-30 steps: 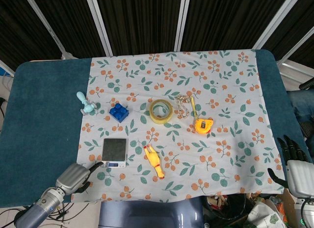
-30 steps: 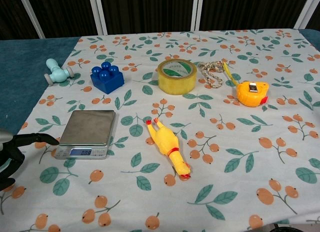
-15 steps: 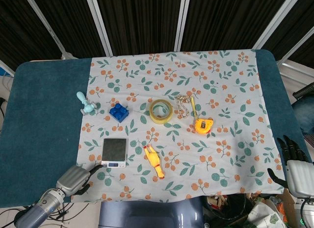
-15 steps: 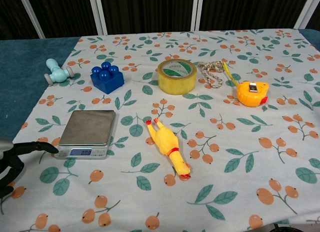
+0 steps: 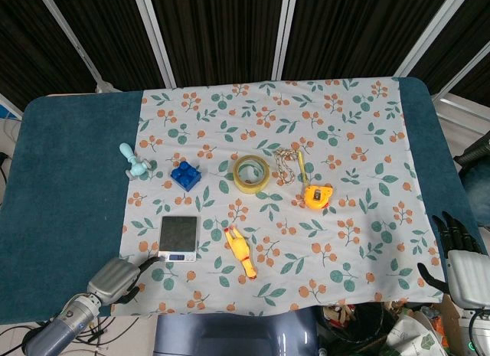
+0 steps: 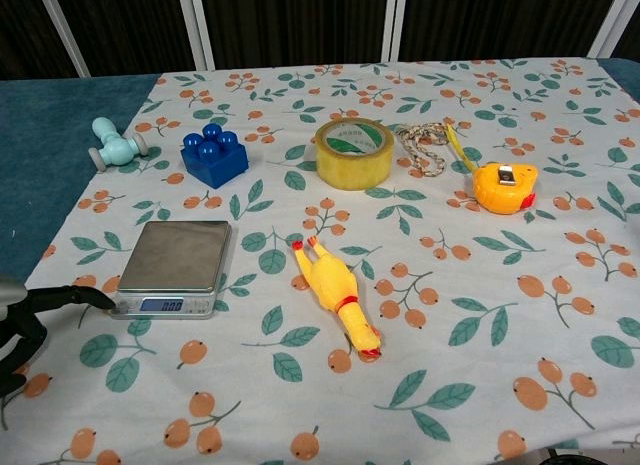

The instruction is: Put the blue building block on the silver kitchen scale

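Blue building block (image 6: 214, 154) studs up, silver kitchen scale (image 6: 173, 267) lengthwise – both hands empty, fingers apart

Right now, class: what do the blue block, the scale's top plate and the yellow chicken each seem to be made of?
Blue block: likely hard plastic, glossy, with moulded round studs on top.
Scale: its top plate looks like brushed metal, grey and dully reflective; the body beneath cannot be told.
Yellow chicken: probably soft rubber or vinyl, smooth and slightly shiny, like a squeaky toy.
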Available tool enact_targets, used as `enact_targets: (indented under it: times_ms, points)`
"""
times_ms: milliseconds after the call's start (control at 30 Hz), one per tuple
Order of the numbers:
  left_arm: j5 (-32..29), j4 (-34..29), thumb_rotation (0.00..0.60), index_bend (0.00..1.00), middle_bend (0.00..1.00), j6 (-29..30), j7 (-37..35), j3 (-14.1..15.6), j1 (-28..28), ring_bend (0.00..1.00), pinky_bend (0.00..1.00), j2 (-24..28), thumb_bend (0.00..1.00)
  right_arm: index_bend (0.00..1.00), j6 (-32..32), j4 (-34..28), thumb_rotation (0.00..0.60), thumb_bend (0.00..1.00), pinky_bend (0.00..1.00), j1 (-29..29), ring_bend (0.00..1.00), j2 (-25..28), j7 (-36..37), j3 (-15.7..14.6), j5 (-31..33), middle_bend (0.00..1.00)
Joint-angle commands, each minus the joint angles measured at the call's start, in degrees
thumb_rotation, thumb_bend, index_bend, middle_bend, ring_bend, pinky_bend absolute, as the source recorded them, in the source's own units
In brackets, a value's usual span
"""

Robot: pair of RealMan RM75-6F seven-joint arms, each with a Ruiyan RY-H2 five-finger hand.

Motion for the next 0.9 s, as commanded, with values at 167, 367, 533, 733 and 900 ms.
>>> enact_targets:
  times_ms: [167,367,533,733,900]
  points:
    - [-0.4,0.5,0.600,0.11,0.66,-0.3,-0.2,-0.1,-0.2,0.69,0.88,-0.2,0.46,0.00,0.0,0.0,0.600,0.19,0.18,0.0,0.05,0.0,-0.1,0.0,-0.1,0.00]
    - [-0.1,0.4,0.600,0.11,0.66,-0.2,-0.3,-0.3,-0.4,0.69,0.88,-0.3,0.46,0.00,0.0,0.0,0.600,0.19,0.18,0.0,0.05,0.0,-0.2,0.0,-0.1,0.00]
    - [0.1,0.3,0.600,0.11,0.66,-0.1,-0.3,-0.3,-0.5,0.69,0.88,-0.4,0.46,0.00,0.1,0.0,0.600,0.19,0.18,0.0,0.05,0.0,-0.1,0.0,0.0,0.00]
    - [-0.2,0.4,0.600,0.11,0.66,-0.3,0.0,-0.3,-0.7,0.69,0.88,-0.4,0.46,0.00,0.0,0.0,0.600,0.19,0.18,0.0,0.05,0.0,-0.1,0.0,0.0,0.00]
    - [-0.4,0.3,0.600,0.11,0.66,-0.2,0.0,-0.3,-0.7,0.69,0.88,-0.4,0.46,0.00,0.0,-0.1,0.600,0.19,0.18,0.0,0.05,0.0,-0.1,0.0,0.1,0.00]
